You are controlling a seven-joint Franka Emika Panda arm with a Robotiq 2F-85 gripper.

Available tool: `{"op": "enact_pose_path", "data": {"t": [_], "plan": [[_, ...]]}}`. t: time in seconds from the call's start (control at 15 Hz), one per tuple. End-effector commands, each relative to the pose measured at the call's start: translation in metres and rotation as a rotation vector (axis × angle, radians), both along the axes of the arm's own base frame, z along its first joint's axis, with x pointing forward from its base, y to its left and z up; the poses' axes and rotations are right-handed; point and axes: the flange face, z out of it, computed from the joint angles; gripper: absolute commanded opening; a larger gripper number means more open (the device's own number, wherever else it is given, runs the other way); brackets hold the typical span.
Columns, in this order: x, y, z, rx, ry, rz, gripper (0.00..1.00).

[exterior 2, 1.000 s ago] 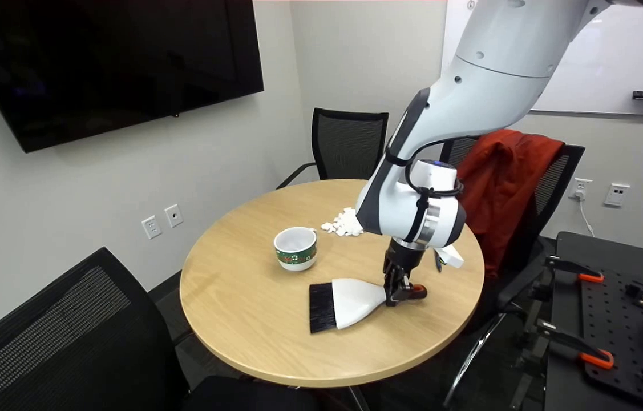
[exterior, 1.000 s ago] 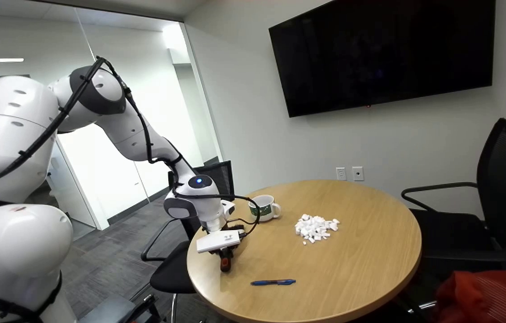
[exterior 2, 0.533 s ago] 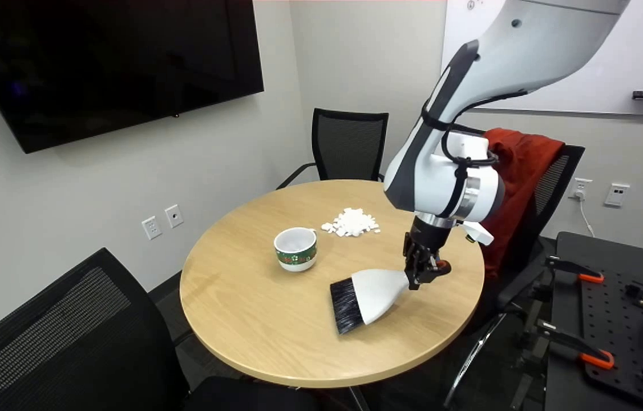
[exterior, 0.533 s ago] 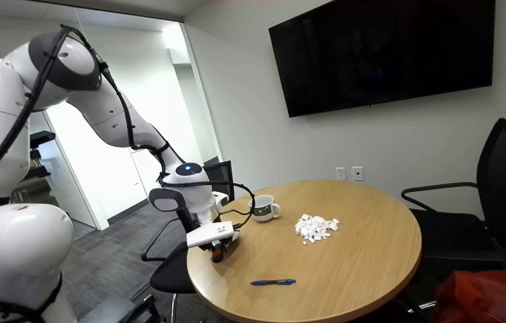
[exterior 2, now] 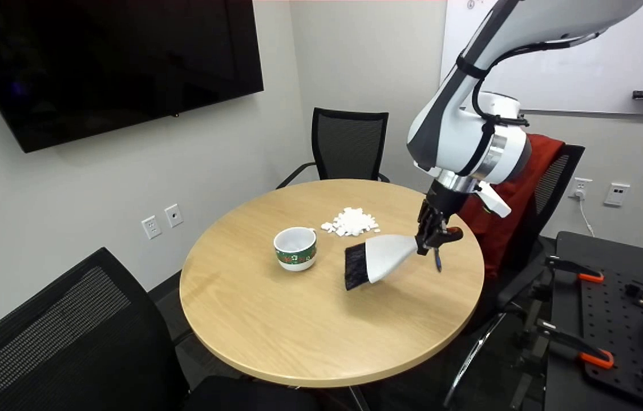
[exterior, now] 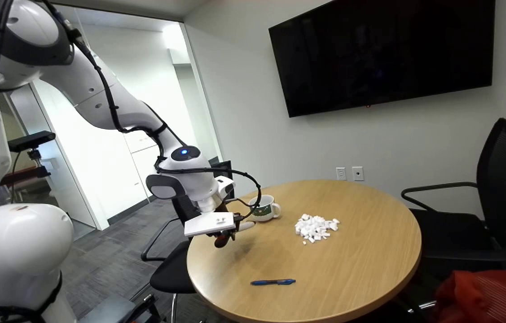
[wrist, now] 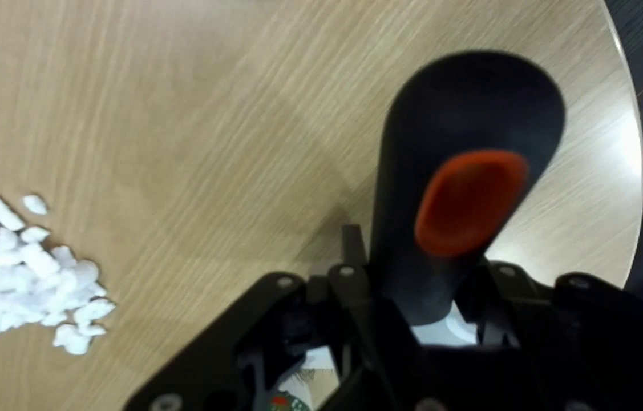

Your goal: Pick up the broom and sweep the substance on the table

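Note:
The broom has a whitish flat head (exterior 2: 389, 255) with black bristles and a dark handle with a red-orange inset (wrist: 469, 200). My gripper (exterior 2: 432, 231) is shut around the handle; in the wrist view the fingers (wrist: 418, 274) press on both sides of it. The broom is held above the table (exterior 2: 275, 331), head slanting down, with a shadow beneath. The substance, a heap of white crumbs (exterior 2: 351, 222), lies apart from the bristles. It also shows in an exterior view (exterior: 314, 228) and at the left of the wrist view (wrist: 19, 279).
A white and green mug (exterior 2: 295, 257) stands near the bristles and the crumbs; it also shows in an exterior view (exterior: 263, 211). A blue pen (exterior: 273, 282) lies on the table. Black chairs (exterior 2: 350, 142) stand around it, one with a red jacket (exterior 2: 538, 157).
My gripper has lifted the broom off the table and carried it to the right in an exterior view. The handle has stayed in the fingers. Crumbs, mug and pen have not moved.

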Motion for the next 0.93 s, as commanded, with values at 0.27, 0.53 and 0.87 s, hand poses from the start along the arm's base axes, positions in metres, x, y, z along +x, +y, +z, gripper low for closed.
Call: {"op": "enact_pose_path", "data": {"t": [0.27,0.53,0.87], "plan": [[-0.002,-0.059,0.049,0.062,-0.101,-0.336,0.13],[0.001,-0.070,0.046,0.051,-0.099,-0.363,0.13],[-0.001,-0.070,0.042,0.044,-0.089,-0.364,0.38]]}}
